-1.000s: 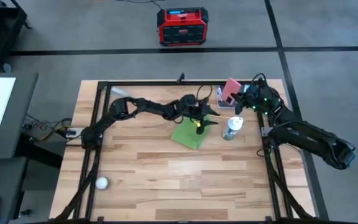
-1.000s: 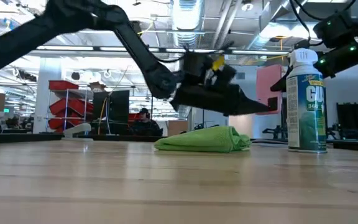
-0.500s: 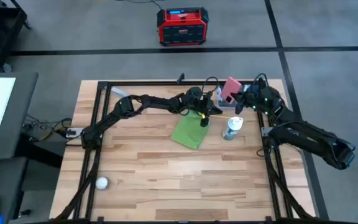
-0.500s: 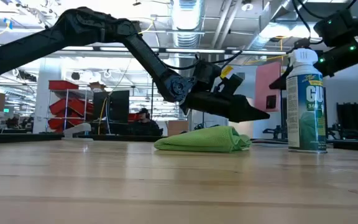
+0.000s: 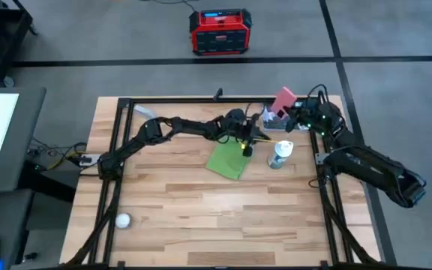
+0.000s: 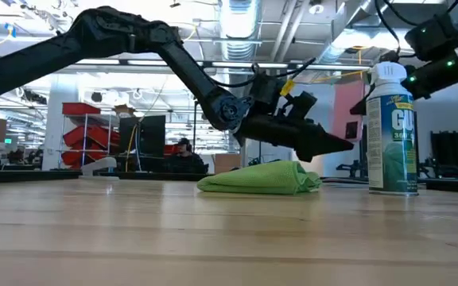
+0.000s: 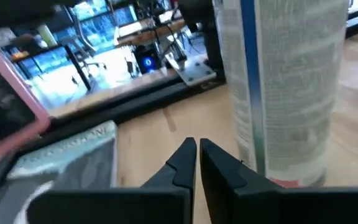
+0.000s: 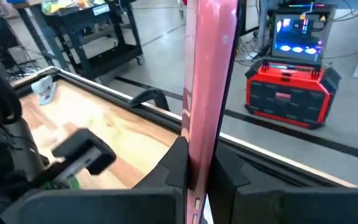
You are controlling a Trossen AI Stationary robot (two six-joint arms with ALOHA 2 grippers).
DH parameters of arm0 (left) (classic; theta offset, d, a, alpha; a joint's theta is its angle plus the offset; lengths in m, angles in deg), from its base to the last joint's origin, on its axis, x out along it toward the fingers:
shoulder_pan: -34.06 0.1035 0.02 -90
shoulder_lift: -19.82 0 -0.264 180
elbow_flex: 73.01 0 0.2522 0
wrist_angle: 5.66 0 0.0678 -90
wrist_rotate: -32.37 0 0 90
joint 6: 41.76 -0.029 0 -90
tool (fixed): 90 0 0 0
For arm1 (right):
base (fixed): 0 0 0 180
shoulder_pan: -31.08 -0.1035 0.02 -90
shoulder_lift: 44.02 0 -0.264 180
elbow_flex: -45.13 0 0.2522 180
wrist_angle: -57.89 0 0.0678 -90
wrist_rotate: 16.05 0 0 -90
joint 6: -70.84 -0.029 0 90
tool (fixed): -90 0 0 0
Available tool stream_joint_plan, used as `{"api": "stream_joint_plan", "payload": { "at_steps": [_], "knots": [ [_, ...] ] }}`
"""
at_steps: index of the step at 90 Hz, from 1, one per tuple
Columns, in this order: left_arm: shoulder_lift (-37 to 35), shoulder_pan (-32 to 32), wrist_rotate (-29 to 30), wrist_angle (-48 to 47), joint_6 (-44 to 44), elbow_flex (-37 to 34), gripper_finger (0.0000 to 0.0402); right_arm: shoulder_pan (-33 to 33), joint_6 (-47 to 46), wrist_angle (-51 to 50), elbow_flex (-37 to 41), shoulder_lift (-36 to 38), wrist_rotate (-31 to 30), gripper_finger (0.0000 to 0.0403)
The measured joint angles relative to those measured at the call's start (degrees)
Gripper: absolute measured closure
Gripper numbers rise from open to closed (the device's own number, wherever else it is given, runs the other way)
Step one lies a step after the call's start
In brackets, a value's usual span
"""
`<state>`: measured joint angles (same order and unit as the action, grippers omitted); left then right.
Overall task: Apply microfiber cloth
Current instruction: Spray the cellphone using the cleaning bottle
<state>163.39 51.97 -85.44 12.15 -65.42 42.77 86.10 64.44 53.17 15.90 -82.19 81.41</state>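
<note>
Two arms in play. Left claw (image 5: 247, 142), fingers pressed together and empty, has swung from over the bright green microfiber cloth (image 5: 229, 160) toward the white spray can (image 5: 280, 154); cloth lies untouched on the wooden surface (image 5: 201, 202). Right claw (image 8: 196, 163) clamps a pink phone-like slab (image 8: 209, 74) aloft. Slab's screen unseen.

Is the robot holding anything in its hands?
The right hand pinches a pink phone by its bottom edge. The left hand is shut, holding nothing.
</note>
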Motion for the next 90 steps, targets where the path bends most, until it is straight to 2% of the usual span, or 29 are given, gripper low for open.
{"api": "stream_joint_plan", "payload": {
  "at_steps": [11, 28, 40, 44, 66, 78, 90],
  "knots": [
    [3.55, -0.04, -0.51, -0.37, 1.16, 4.97, 0.0401, 0.0, 0.0, -0.02, 0.0, 0.0, 0.26, 0.0389],
    [14.93, -1.42, -1.95, -8.96, 3.93, 20.98, 0.0401, -0.24, -0.01, -1.25, 0.0, 0.0, 1.12, 0.0389],
    [18.16, -1.7, -2.54, -10.93, 3.36, 29.22, 0.0401, -0.22, 0.51, -3.61, 0.0, 0.02, 1.51, 0.0389],
    [18.55, -1.32, -4.52, -11.26, 3.35, 30.98, 0.0401, -0.22, 0.77, -4.11, 0.0, 0.04, 1.5, 0.0389],
    [18.86, 0.46, -20.65, -14.86, 3.45, 31.69, 0.0401, -0.22, 1.75, -3.49, 0.02, 0.07, 1.53, 0.0389],
    [18.85, 0.76, -25.92, -19.36, 3.42, 31.69, 0.0401, -0.22, 1.53, -3.49, 0.02, 0.57, 1.54, 0.0389],
    [18.86, 0.74, -32.16, -19.73, 5.84, 31.67, 0.0401, -0.22, 1.49, -3.77, 0.02, 1.66, 1.55, 0.0389]
  ]
}}
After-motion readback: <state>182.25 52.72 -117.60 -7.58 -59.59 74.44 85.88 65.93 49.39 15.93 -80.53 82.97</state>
